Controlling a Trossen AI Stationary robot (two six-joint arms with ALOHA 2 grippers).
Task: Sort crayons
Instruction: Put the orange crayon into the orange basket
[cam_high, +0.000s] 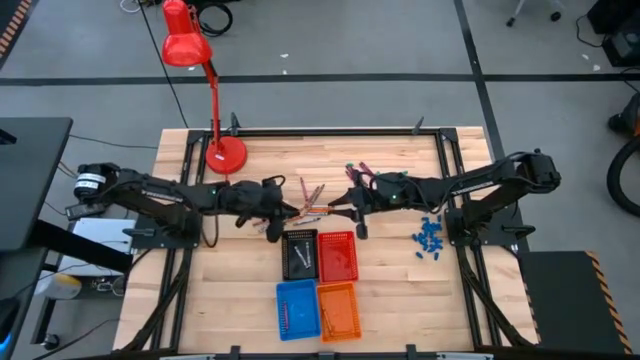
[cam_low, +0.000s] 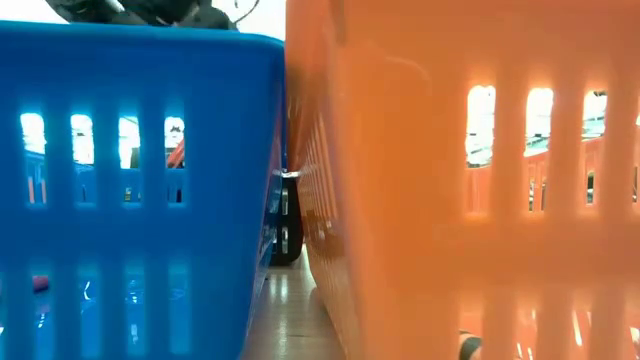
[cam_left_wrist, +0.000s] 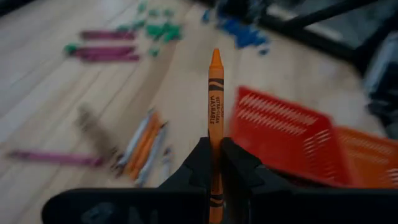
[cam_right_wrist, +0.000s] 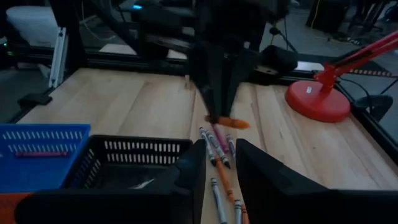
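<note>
At table centre, left gripper (cam_high: 287, 212) is clamped narrow on an orange crayon (cam_left_wrist: 215, 93), tip sticking out past the fingers (cam_left_wrist: 198, 163). It sits at about 11 o'clock of the black basket (cam_high: 299, 254), just beside the loose crayons (cam_high: 312, 203).

Right gripper (cam_high: 340, 203) is at roughly 12 o'clock of the red basket (cam_high: 338, 257), facing the left one across the crayon pile. Jaws part-open; nothing visible between them. Its wrist view looks over the black basket toward the left gripper and the red lamp (cam_right_wrist: 318, 98).

More maroon crayons (cam_left_wrist: 102, 53) lie farther off by green pieces (cam_left_wrist: 160, 30). Blue pieces (cam_high: 430, 238) at 3 o'clock of the red basket. Blue basket (cam_high: 297, 309) and orange basket (cam_high: 338, 310) sit side by side, touching, at 6 o'clock of the other two.
</note>
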